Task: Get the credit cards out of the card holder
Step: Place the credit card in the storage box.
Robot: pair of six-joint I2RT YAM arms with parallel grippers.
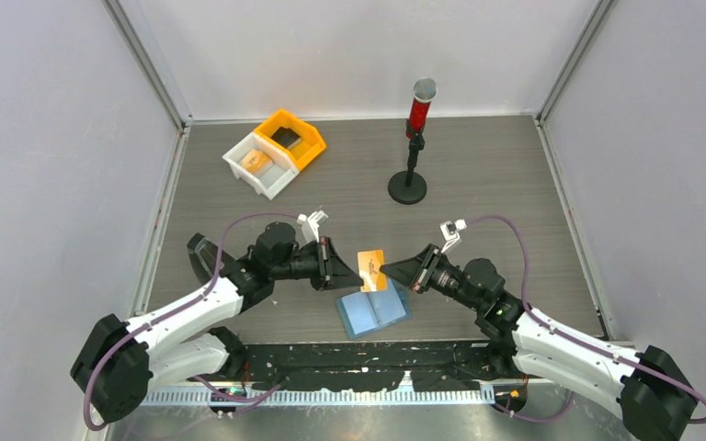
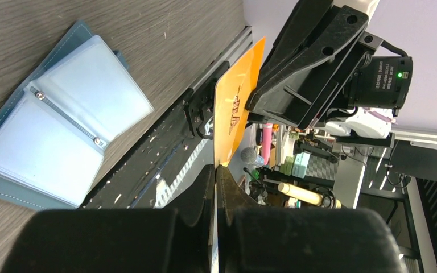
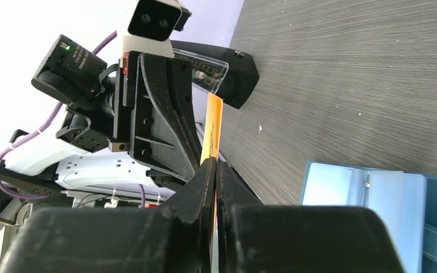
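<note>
An orange credit card (image 1: 371,269) is held in the air above the table between both grippers. My left gripper (image 1: 347,267) is shut on its left edge and my right gripper (image 1: 392,273) is shut on its right edge. The card also shows in the left wrist view (image 2: 234,108) and edge-on in the right wrist view (image 3: 211,128). The light-blue card holder (image 1: 373,311) lies open on the table just below the card, also in the left wrist view (image 2: 57,125) and the right wrist view (image 3: 370,205). Its visible clear pockets look empty. The dark card lies in the orange bin (image 1: 286,137).
An orange bin (image 1: 305,129) and a white bin (image 1: 244,167) stand at the back left; the white one holds a tan item (image 1: 256,161). A microphone on a black stand (image 1: 411,147) is at the back centre. A black strip (image 1: 368,358) runs along the near edge.
</note>
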